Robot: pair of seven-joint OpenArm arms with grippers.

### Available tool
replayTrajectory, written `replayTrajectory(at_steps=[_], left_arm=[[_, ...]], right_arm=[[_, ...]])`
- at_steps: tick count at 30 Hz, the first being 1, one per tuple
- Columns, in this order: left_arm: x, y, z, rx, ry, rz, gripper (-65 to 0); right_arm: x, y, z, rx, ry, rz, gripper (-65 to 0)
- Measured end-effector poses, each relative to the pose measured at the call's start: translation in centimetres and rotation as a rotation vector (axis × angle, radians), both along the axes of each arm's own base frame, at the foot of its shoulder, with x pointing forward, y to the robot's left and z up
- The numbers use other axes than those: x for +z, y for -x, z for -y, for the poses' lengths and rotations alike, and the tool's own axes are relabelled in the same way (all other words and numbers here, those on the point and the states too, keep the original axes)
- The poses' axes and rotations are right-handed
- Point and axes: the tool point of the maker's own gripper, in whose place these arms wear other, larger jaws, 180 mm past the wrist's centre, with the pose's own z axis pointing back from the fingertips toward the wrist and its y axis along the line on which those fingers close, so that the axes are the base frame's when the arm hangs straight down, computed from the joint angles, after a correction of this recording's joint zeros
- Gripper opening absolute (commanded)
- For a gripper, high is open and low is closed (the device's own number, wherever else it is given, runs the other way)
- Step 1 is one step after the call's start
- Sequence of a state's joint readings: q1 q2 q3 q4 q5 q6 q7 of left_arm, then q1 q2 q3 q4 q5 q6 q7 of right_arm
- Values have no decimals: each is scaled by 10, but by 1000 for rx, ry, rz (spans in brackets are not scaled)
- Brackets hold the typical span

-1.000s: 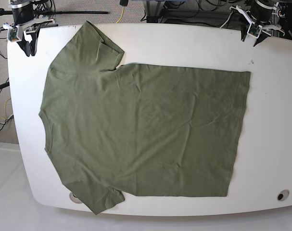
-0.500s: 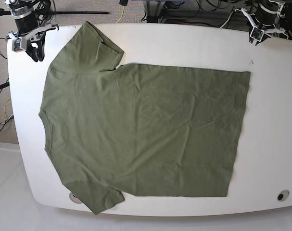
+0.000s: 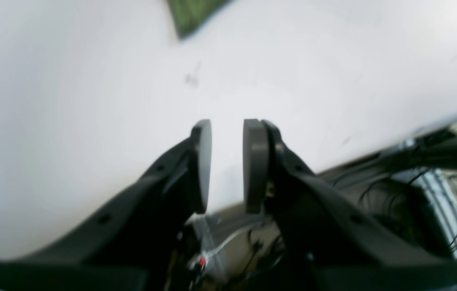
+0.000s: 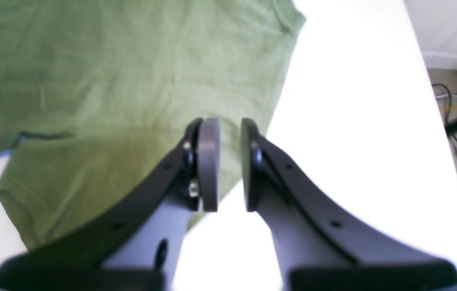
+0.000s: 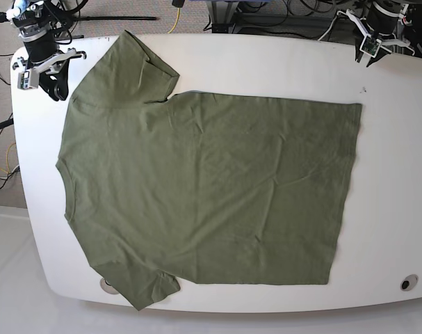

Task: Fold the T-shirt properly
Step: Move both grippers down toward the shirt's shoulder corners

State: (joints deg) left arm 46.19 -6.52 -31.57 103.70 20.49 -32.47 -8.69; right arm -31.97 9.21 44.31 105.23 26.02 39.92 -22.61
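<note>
Base view: your T-shirt (image 5: 204, 188) lies flat and unfolded across the table (image 5: 398, 139); left end effector (image 3: 227, 163) and right end effector (image 4: 225, 163) hover narrowly apart, empty, each staged near a corner for grabbing

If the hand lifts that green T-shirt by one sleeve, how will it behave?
The T-shirt lies flat with soft wrinkles, so it is probably floppy and will drape rather than hold shape. Thin cloth likely weighs little. It spans most of the table, so the rest may drag along.
</note>
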Motion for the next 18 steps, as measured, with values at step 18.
replayTrajectory(at_steps=[18], left_arm=[[-4, -12, -20, 93, -79, -50, -458]], right_arm=[[-27, 2, -6, -17, -18, -97, -405]])
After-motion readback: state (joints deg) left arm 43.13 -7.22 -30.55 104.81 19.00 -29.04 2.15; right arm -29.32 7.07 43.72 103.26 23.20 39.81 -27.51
